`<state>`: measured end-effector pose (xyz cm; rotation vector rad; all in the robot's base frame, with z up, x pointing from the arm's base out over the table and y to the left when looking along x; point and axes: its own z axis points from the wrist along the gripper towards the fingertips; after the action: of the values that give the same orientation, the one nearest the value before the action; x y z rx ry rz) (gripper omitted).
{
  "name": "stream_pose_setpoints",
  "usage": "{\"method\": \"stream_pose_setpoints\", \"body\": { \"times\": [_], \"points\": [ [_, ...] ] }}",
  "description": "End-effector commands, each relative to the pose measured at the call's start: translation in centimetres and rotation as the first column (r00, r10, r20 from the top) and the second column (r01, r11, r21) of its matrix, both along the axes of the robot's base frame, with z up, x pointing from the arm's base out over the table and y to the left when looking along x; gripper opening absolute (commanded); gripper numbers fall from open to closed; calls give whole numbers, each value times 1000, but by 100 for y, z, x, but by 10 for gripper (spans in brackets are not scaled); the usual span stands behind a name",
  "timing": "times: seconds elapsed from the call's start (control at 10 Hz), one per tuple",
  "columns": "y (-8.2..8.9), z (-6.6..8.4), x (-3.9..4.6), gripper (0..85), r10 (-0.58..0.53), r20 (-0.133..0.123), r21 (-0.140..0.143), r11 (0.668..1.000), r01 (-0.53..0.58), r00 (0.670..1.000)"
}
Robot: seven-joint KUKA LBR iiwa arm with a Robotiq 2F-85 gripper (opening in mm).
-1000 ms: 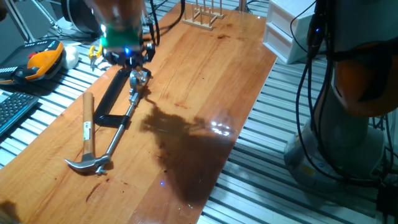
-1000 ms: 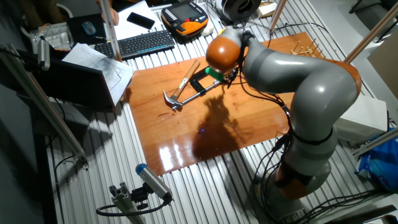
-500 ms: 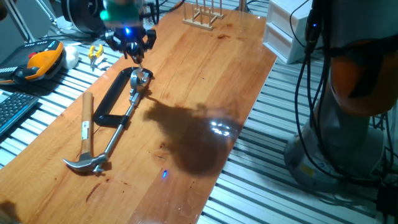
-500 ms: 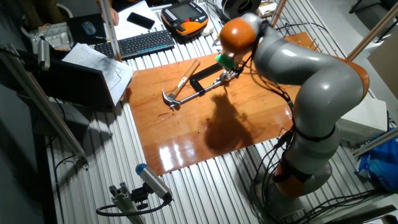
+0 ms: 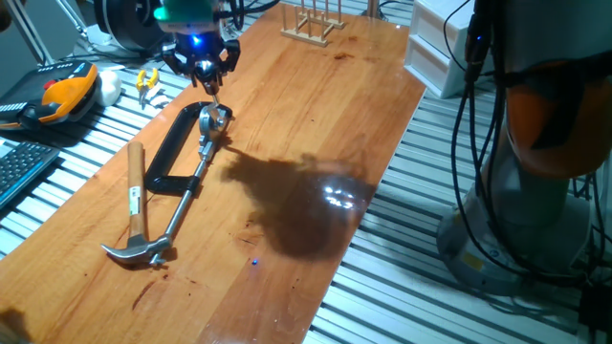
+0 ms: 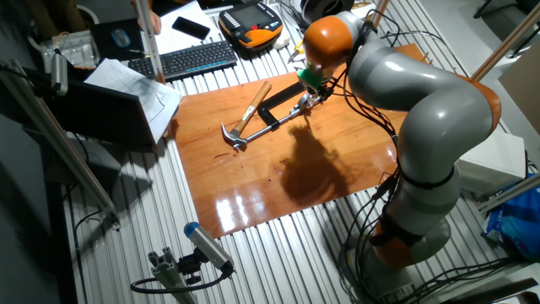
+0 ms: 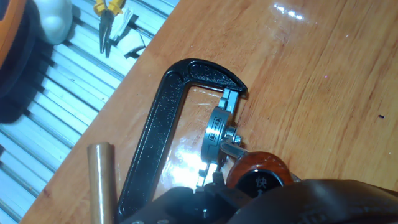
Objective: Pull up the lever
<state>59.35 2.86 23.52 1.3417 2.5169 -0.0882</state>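
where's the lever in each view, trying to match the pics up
One fixed view: the lever stands near the top left, just under the gripper, above the clamp.
The other fixed view: it is too small to pick out; it would be under the gripper, top centre.
Hand view: bottom centre, its reddish-brown tip closest to the camera.
Shared landmark: the black clamp.

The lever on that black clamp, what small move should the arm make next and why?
Probably a short further lift, straight up. The pincer sits just above the clamp with the lever standing up under it, reddish tip right at the fingers. Whether the fingers actually grip it cannot be told, so lift slowly and watch the clamp.
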Motion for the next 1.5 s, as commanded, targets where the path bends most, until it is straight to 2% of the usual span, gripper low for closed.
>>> {"method": "stream_pose_setpoints", "body": {
  "times": [0.0,0.3,0.8,1.1,1.4],
  "points": [
    [8,0,-2,0,-2,-7,-1,1000,2,1000],
    [-32,7,11,0,-32,-36,34,999,33,999],
    [-257,46,63,0,-36,-47,71,997,40,998],
    [-405,-29,105,0,-57,-58,120,991,64,997],
    [-418,-46,117,0,-70,-63,136,988,78,996]
  ]
}}
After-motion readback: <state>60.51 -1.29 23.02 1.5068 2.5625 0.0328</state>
